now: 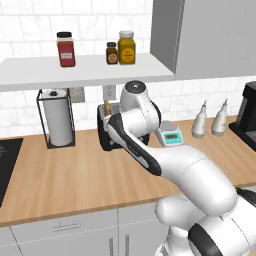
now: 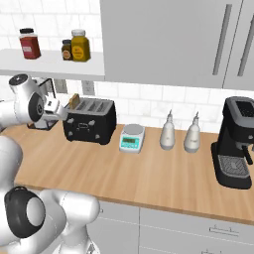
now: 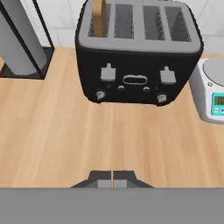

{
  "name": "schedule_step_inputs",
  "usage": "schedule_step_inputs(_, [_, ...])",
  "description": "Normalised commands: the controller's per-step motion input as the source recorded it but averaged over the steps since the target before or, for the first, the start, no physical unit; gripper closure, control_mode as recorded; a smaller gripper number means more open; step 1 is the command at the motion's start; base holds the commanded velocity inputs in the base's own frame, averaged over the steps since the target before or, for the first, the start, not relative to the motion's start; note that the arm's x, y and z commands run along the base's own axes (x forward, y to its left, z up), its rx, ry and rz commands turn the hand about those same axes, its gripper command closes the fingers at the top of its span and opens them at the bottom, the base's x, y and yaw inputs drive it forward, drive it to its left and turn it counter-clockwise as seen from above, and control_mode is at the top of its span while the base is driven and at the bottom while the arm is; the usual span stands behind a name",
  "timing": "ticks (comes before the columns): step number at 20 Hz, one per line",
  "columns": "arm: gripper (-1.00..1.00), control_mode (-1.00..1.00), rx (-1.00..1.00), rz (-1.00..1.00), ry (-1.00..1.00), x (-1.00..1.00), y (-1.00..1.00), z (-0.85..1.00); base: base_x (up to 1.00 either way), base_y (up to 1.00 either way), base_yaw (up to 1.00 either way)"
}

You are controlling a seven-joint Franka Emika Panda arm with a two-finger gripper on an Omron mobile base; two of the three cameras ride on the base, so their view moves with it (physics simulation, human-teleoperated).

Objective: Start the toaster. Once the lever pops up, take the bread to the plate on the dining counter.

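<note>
Wood worktop under a white tiled wall, gripper short of the toaster.

Left base view: the wood worktop (image 1: pixel 75 175) runs under a shelf with jars; a paper towel roll (image 1: pixel 57 117) stands at the left, and the toaster (image 1: pixel 106 132) sits behind the white arm, largely hidden by it, with the bread (image 1: pixel 106 106) poking up from its top. Right base view: the toaster (image 2: pixel 91 120) stands on the worktop beside a small scale (image 2: pixel 132 137), two pale bottles and a black coffee machine (image 2: pixel 237 144) farther right; the bread (image 2: pixel 74 101) stands in the slot at its left end, close to the arm's hand. Hand view: the gripper (image 3: pixel 112 181) has its fingertips pressed together, holding nothing, over bare wood; the toaster (image 3: pixel 138 57) lies ahead, apart from it, with the bread (image 3: pixel 99 17) in the leftmost slot.
</note>
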Motion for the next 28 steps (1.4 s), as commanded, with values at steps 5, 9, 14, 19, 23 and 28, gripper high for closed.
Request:
schedule_step_inputs(5, [1.0,-1.0,-0.01,-0.12,-0.07,0.59,0.17,-0.39,0.0,0.0,0.0])
schedule_step_inputs(9, [1.0,-1.0,0.0,-0.1,0.0,0.56,0.01,-0.24,0.0,0.0,0.0])
schedule_step_inputs(14, [1.0,-1.0,0.0,-0.08,0.0,0.56,0.0,-0.05,0.0,0.0,0.0])
schedule_step_inputs(19, [1.0,-1.0,0.0,-0.05,0.0,0.52,0.0,-0.16,0.0,0.0,0.0])
schedule_step_inputs(23, [1.0,-1.0,0.0,-0.04,0.0,0.43,0.0,-0.24,0.0,0.0,0.0])
schedule_step_inputs(28, [1.0,-1.0,0.0,-0.03,0.0,0.3,0.02,-0.25,0.0,0.0,0.0])
